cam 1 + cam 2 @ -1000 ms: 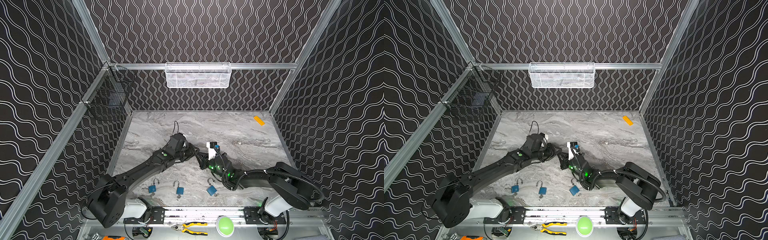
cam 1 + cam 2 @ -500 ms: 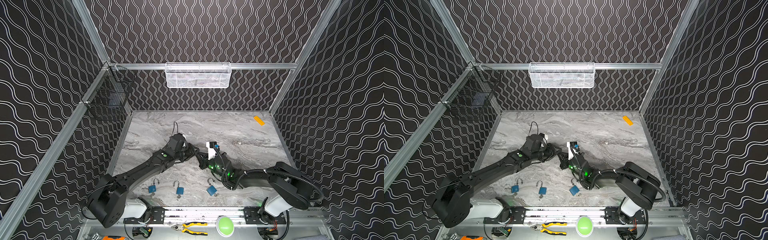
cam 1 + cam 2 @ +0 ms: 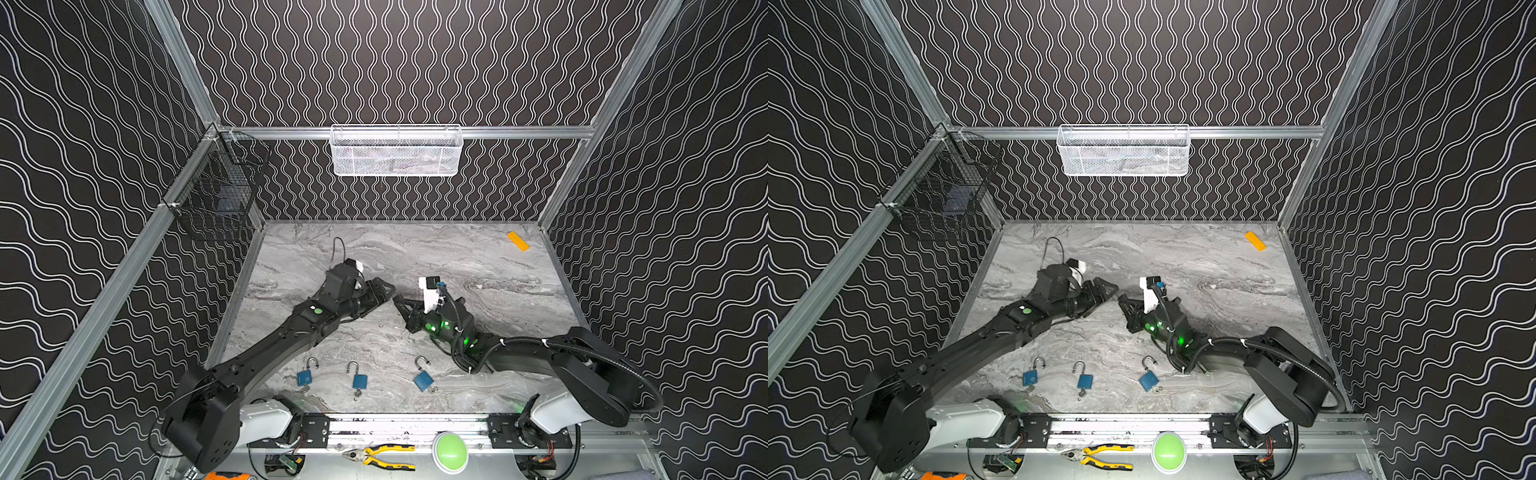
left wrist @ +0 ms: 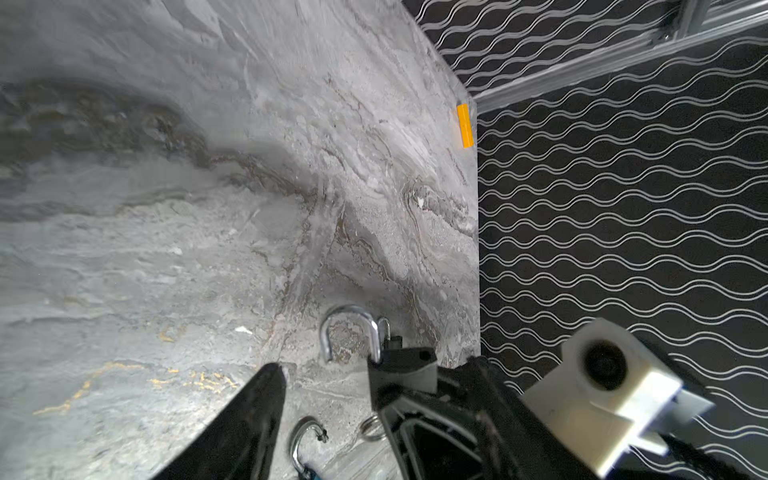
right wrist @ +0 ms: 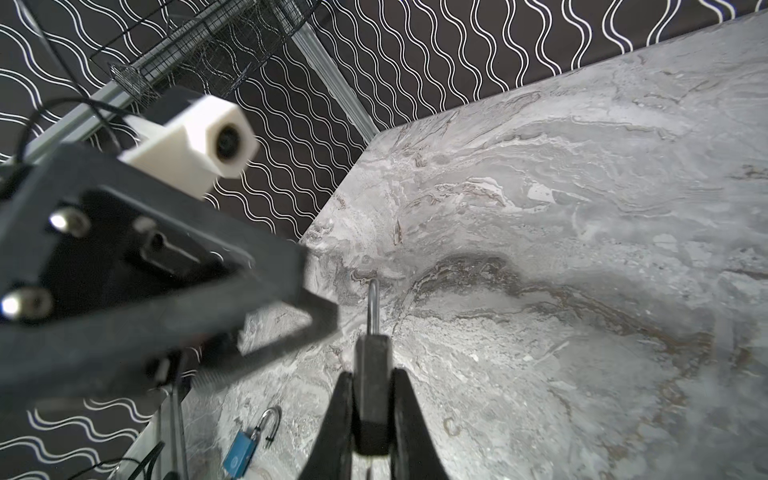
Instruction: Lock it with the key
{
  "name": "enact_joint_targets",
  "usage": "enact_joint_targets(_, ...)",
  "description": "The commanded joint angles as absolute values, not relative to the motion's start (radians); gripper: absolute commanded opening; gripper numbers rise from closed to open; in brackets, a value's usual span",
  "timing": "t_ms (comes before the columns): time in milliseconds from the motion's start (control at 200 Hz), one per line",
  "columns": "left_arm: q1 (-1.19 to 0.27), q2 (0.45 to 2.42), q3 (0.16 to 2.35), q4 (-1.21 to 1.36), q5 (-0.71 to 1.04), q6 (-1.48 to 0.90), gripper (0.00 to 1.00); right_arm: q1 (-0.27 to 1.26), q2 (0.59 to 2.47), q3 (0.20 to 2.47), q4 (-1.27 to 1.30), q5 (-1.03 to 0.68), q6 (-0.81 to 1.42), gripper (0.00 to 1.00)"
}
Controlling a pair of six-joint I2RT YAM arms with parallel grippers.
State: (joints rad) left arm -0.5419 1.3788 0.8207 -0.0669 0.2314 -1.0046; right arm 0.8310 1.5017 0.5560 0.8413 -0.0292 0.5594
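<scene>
Nearest the front rail, both top views show yellow-handled pliers (image 3: 384, 455) and a green button (image 3: 450, 451). Just past them, three blue padlocks (image 3: 360, 380) lie in a row on the table with their shackles open. Only the right wrist view makes the grip plain: the right gripper (image 5: 372, 374) is closed tight on the body of a dark padlock (image 5: 371, 353) about mid-table, its shackle (image 5: 374, 305) seen edge-on. The left wrist view shows that shackle face-on and swung open; its key I cannot make out. In a top view the left gripper (image 3: 387, 293) faces the right one just beside it, jaws spread wide and empty, and the padlock is lost there against the black fingers. Beyond lies the grey marble-patterned tabletop (image 3: 478, 266), with an orange block (image 3: 518, 241) in its far right corner. A black wire basket (image 3: 216, 195) hangs on the left rail and a white mesh basket (image 3: 395, 151) on the back rail, against black wave-patterned walls (image 3: 415, 62).
</scene>
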Motion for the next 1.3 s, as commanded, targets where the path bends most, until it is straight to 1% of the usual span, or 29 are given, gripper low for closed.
enact_joint_targets(0, -0.506, 1.342, 0.825, -0.134, 0.225, -0.880, 0.75, 0.777, 1.461, 0.551, 0.769, -0.209, 0.571, 0.00)
enact_joint_targets(105, -0.494, 1.297, 0.823, -0.193, 0.220, -0.803, 0.75, 0.713, 1.406, 0.578, 0.617, -0.345, 0.519, 0.00)
enact_joint_targets(195, -0.493, 1.268, 0.797, -0.194, 0.232, -0.780, 0.76, 0.667, 1.367, 0.599, 0.491, -0.397, 0.466, 0.00)
enact_joint_targets(270, -0.492, 1.251, 0.766, -0.172, 0.264, -0.788, 0.76, 0.631, 1.343, 0.589, 0.450, -0.433, 0.438, 0.00)
enact_joint_targets(395, -0.496, 1.239, 0.681, -0.020, 0.341, -0.840, 0.77, 0.590, 1.345, 0.594, 0.402, -0.529, 0.385, 0.00)
enact_joint_targets(606, -0.513, 1.272, 0.536, 0.308, 0.433, -0.934, 0.81, 0.577, 1.415, 0.698, 0.275, -0.689, 0.311, 0.00)
enact_joint_targets(756, -0.529, 1.351, 0.555, 0.372, 0.454, -0.934, 0.83, 0.574, 1.454, 0.731, 0.277, -0.739, 0.317, 0.00)
enact_joint_targets(1001, -0.556, 1.486, 0.554, 0.542, 0.492, -1.008, 0.83, 0.573, 1.509, 0.747, 0.341, -0.770, 0.356, 0.00)
enact_joint_targets(1291, -0.582, 1.543, 0.547, 0.610, 0.501, -1.097, 0.82, 0.575, 1.550, 0.755, 0.383, -0.756, 0.356, 0.00)
